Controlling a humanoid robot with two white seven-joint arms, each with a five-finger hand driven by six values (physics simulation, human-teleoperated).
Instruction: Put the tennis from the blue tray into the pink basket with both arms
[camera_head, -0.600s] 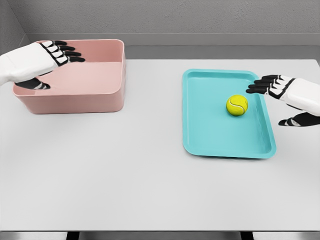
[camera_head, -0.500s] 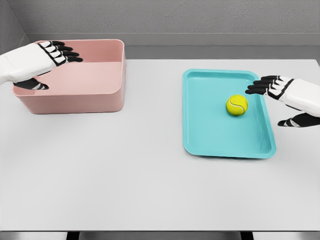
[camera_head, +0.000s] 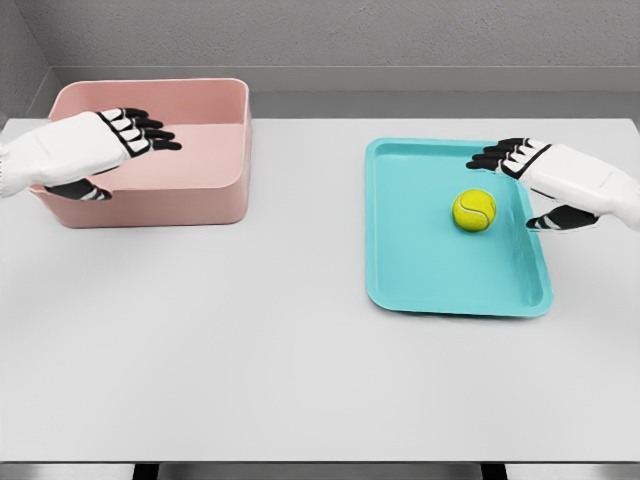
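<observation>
Right hand (camera_head: 560, 180) hangs over the right edge of the blue tray (camera_head: 420, 270), palm down, its dark fingers (camera_head: 497, 157) spread and reaching leftward over the tray's far part, the thumb dropped below; it holds nothing. The tennis ball (camera_head: 474, 210) lies just beside it, on the tray floor toward the robot and slightly to the left of the fingertips, close under the hand but apart from it. A ball has no long axis, so only direction counts: the hand would likely need to come down and a little leftward to close around it. This hand is by far the nearer of the two.

Outward across the grey surface (camera_head: 300, 360), well apart from the tray, stands the pink basket (camera_head: 190, 200) at the far left. The left hand (camera_head: 95, 150) hovers over its near left part, fingers extended and loosely spread, empty.

Both forearms are cut off at the picture's edges. How high the right hand sits above the ball is hard to judge from this single view, and the left hand covers part of the basket's rim and interior.
</observation>
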